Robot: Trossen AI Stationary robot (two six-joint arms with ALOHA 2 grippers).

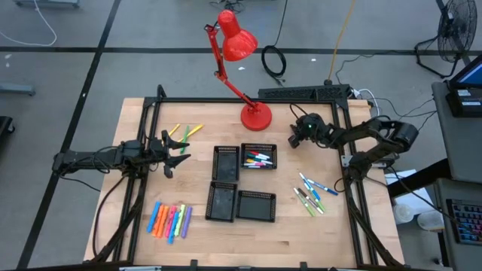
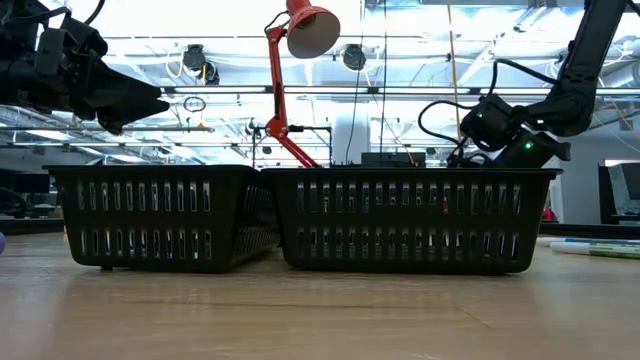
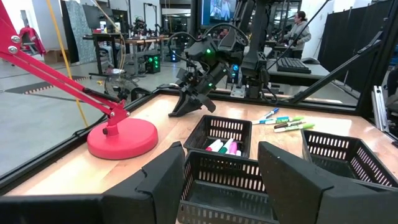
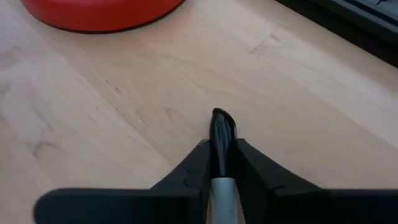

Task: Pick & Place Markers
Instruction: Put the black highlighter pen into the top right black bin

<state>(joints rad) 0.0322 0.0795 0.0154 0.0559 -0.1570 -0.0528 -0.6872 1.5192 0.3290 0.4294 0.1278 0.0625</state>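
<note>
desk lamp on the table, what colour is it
Red all over: shade, arm and round base. The desk lamp shows best in the high view.

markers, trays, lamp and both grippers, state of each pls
right gripper: jaws shut on black-capped marker, near lamp base
left gripper: jaws open, empty, left of trays
back right tray: holds markers
other three trays: look empty
red lamp: upright

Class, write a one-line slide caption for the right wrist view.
Right gripper shut on a black-capped marker above the wooden table, beside the red lamp base.
</note>
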